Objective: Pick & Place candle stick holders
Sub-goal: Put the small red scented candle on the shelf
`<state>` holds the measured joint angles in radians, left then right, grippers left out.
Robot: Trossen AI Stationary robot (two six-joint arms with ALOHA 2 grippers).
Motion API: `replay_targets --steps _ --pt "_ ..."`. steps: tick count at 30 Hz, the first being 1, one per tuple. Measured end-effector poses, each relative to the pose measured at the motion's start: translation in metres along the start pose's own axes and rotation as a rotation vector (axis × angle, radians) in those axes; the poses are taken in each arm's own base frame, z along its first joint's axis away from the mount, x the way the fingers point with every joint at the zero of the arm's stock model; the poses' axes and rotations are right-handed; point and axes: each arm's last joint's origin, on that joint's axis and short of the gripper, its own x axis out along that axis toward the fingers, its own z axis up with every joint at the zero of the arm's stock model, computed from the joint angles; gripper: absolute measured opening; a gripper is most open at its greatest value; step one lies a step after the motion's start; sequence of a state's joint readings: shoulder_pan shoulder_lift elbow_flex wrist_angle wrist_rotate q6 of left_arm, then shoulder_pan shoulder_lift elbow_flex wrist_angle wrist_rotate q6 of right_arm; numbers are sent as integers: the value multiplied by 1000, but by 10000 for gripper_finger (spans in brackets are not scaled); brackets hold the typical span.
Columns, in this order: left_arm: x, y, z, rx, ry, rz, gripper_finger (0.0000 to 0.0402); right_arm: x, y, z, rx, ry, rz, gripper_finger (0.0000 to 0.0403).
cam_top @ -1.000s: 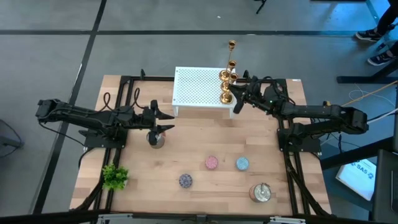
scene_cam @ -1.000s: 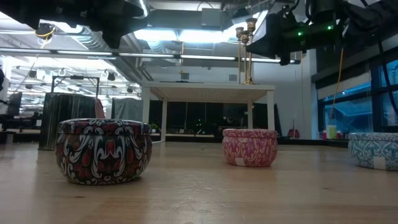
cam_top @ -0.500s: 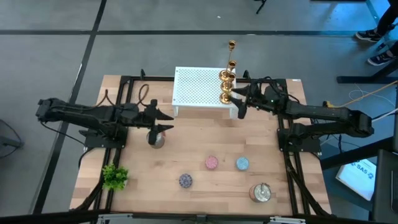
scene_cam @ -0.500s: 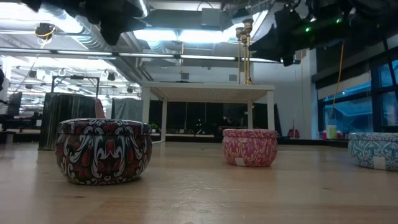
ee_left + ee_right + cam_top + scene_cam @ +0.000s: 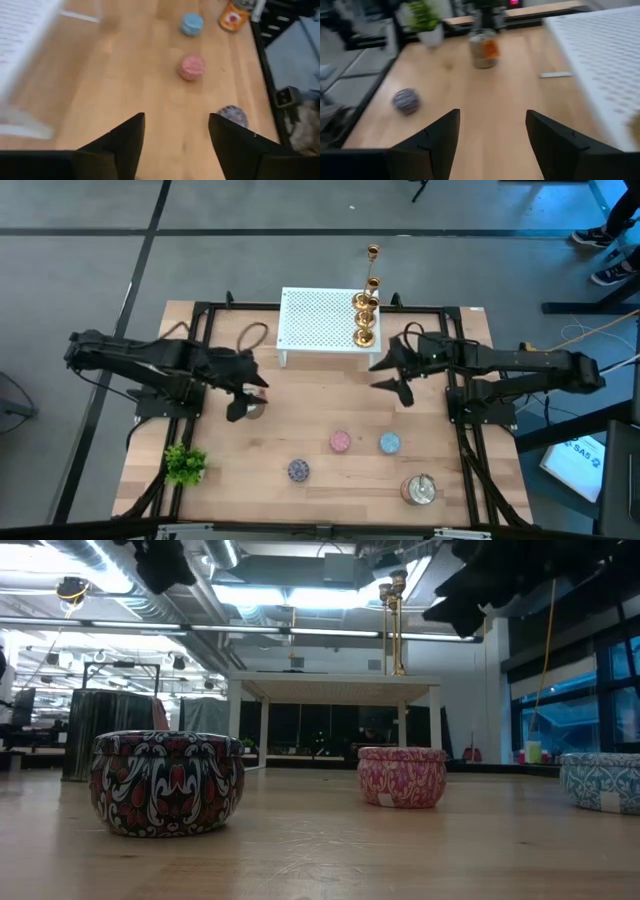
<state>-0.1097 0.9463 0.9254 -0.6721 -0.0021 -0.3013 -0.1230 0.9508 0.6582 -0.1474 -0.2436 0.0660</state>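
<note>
Several gold candle stick holders [image 5: 364, 320] stand on their bases along the right edge of a white perforated stand [image 5: 320, 325]; in the low view the candle stick holders [image 5: 395, 620] rise from the stand's top [image 5: 335, 680]. My right gripper [image 5: 390, 378] hovers open just in front of the stand's right end, apart from the holders, with bare wood between its fingers [image 5: 492, 145]. My left gripper [image 5: 243, 395] is open over the table's left middle, above a silver tin [image 5: 252, 410], with nothing between its fingers [image 5: 175, 145].
Pink [image 5: 340, 441], blue [image 5: 389, 443] and purple [image 5: 298, 470] round tins lie on the near half of the table. A second silver tin [image 5: 420, 490] stands near right and a small green plant [image 5: 185, 464] near left. Bare wood lies between the stand and the tins.
My right gripper has opened beside the nearest candle stick holder, leaving it standing on the stand, and has drawn back toward the table's near edge. My left gripper has swung a little toward the near edge, over the silver tin.
</note>
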Motion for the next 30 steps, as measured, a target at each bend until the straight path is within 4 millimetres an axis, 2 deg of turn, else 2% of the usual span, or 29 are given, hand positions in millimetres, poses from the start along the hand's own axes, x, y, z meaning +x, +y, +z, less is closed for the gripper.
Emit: replay_targets --steps 5,8,14,25,30 --pt "44 -6 4 33 110 -123 259 2 8 -1 -19 7 39 232" --pt "72 -11 -1 89 212 -202 273 2 11 -1 -19 5 55 232" --pt "120 -38 -14 207 284 -370 285 11 21 2 -3 -19 105 232" --pt "177 -99 -26 502 369 -414 289 29 40 -3 -33 1 166 232" --pt "198 -112 -20 486 389 -407 289 36 47 -2 -31 -45 113 232"
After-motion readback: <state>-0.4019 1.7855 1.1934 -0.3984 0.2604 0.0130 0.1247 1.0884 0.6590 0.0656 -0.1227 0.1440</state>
